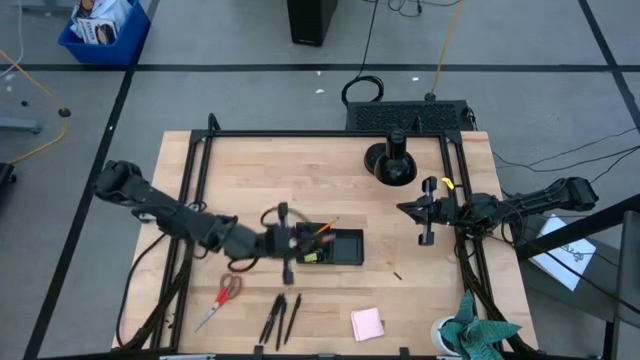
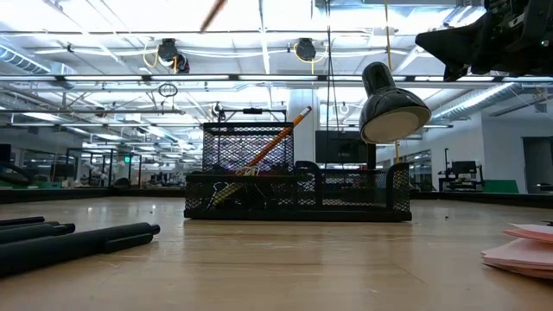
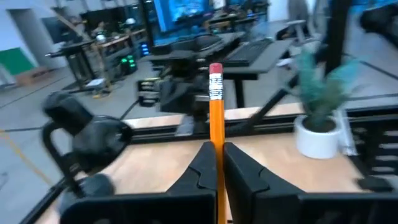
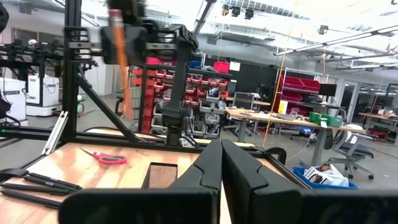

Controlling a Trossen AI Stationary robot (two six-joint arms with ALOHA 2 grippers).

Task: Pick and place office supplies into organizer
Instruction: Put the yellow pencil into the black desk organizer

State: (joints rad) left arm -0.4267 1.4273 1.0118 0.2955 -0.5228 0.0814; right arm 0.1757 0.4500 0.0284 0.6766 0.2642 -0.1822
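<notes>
My left gripper (image 1: 298, 241) hovers at the left end of the black mesh organizer (image 1: 350, 258), shut on an orange pencil (image 3: 216, 118). The same pencil shows in the right wrist view as a blurred orange pencil (image 4: 119, 59). Another orange pencil (image 2: 275, 140) leans inside the organizer (image 2: 294, 197), its tip sticking out over the taller mesh wall. Red-handled scissors (image 1: 222, 298), dark pens (image 1: 280, 316) and a pink sticky-note pad (image 1: 367, 323) lie on the table near its front edge. My right gripper (image 1: 405, 208) waits shut at the table's right, raised. My left gripper pinches the pencil's shaft (image 3: 216, 149) between its two fingers, well below the eraser end (image 3: 215, 70). The fingers (image 3: 200, 171) come in about level, from the table's left, and lie across the pencil. The pencil stands upright, eraser up, lifted clear of the table.
A black desk lamp sits at the back right. A teal plant-like thing in a white pot (image 1: 478, 335) stands at the front right corner. A black frame (image 1: 300, 133) runs around the wooden table.
</notes>
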